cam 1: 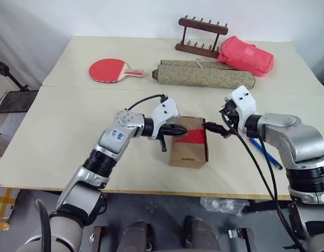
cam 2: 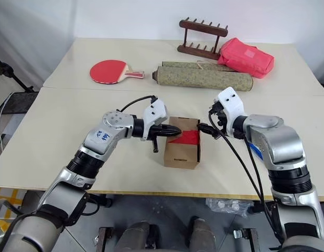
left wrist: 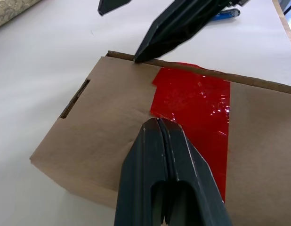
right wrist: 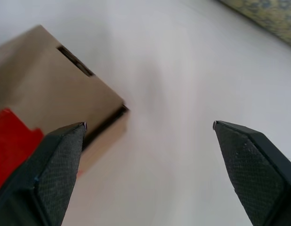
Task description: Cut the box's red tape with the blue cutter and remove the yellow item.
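Standing by the table rn. Going L to R: left gripper [cam 1: 179, 131] has its two black fingers pressed together w/ nothing between them, tips resting over the far-left part of the small flat brown cardboard box [cam 1: 189, 148], right at the edge of the bright red tape patch [cam 1: 192, 137] across the lid. Box sits mid-table, lid down, tape looks already cut along the lid's edge afaict. Right gripper [cam 2: 204, 128] hovers just off the box's right side, fingers spread wide, holding nothing.

The slim blue pen-shaped cutter [cam 1: 265, 153] is lying on the table further right, partly hidden behind the right forearm. No sign of the yellow item, prob inside the box.

IMO the step in hand is opening the box: right arm should move in, pinch the lid's right edge and pull it up, while the left keeps the box pinned so it doesn't skid.

Writing: a small blue scribble on a sticker on the left forearm, can't read it. No brands visible.
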